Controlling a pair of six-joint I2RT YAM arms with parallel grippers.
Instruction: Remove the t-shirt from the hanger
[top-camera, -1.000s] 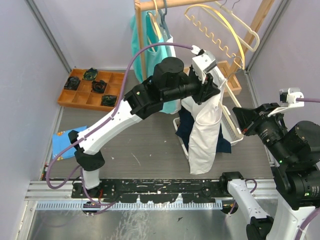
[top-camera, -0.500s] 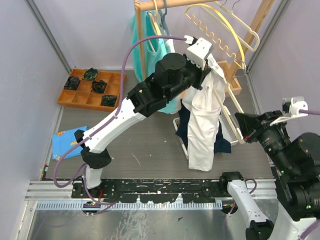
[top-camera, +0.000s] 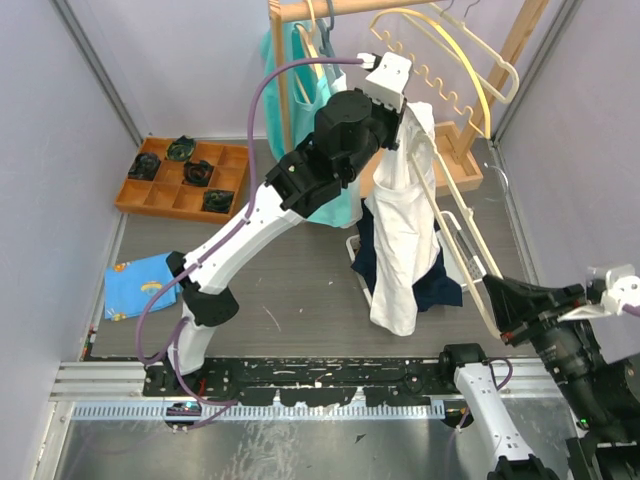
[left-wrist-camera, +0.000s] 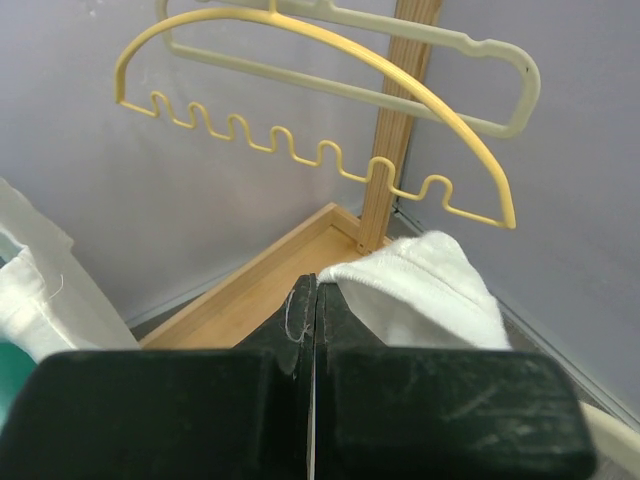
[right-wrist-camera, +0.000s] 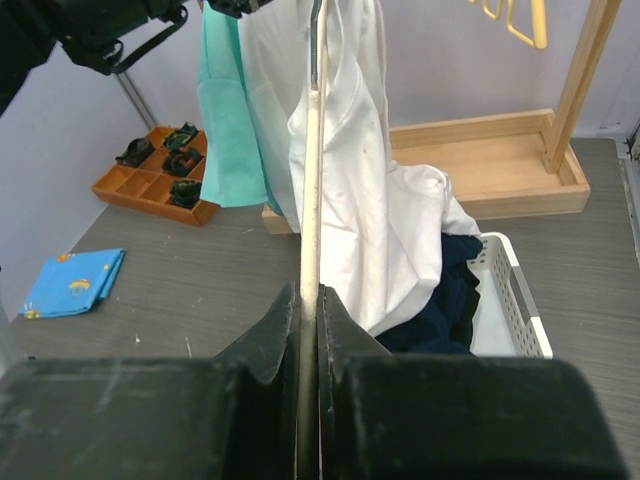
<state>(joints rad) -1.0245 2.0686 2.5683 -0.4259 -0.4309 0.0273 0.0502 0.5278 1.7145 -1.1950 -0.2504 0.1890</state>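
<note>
T-shirt (top-camera: 400, 230), white, hung toward 6 o'clock from the left claw (left-wrist-camera: 313, 295). That claw was pinched tight on the shirt's top edge, and a fold of cloth bulged at 2 o'clock of its tips. The right claw (right-wrist-camera: 308, 300) sat at 2 to 3 o'clock of the shirt's hem, clear of the cloth. It was clamped narrow on the cream hanger (right-wrist-camera: 311, 200), which ran up into the shirt. A white basket (right-wrist-camera: 520, 300) of dark clothes (right-wrist-camera: 440, 310) lay beneath.
</note>
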